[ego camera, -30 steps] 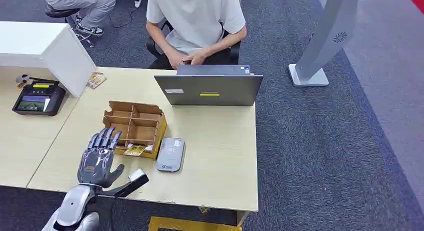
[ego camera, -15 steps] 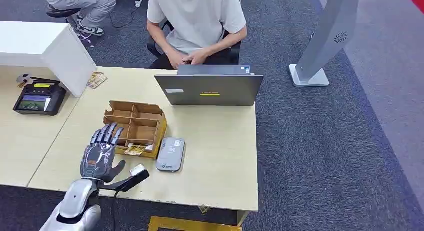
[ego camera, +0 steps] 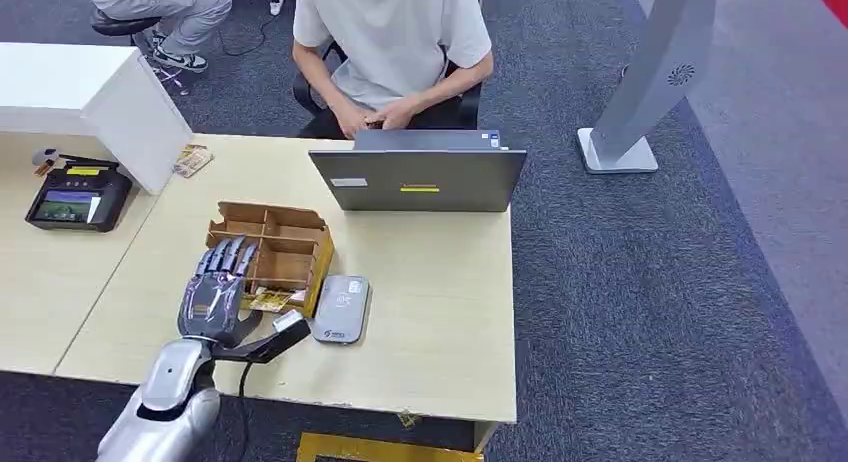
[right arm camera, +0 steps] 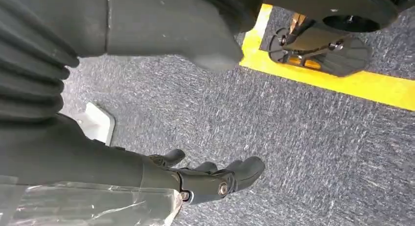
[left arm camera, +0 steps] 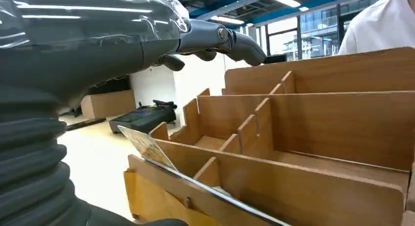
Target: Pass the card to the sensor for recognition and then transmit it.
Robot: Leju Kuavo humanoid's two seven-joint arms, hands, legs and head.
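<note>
Left hand [ego camera: 215,294] hovers over the box [ego camera: 290,244], fingers [left arm camera: 230,39] spread and holding nothing. The card [ego camera: 270,300] leans in the front slot just beneath them. Nothing grabbed yet; sensor [ego camera: 341,308] waits alongside. Right hand [right arm camera: 205,179] hangs loosely open.

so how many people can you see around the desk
2. One person in a white shirt sits behind the laptop at the table's far edge. A second person, largely cut off by the frame, sits at the far left. Others may be out of frame.
</note>
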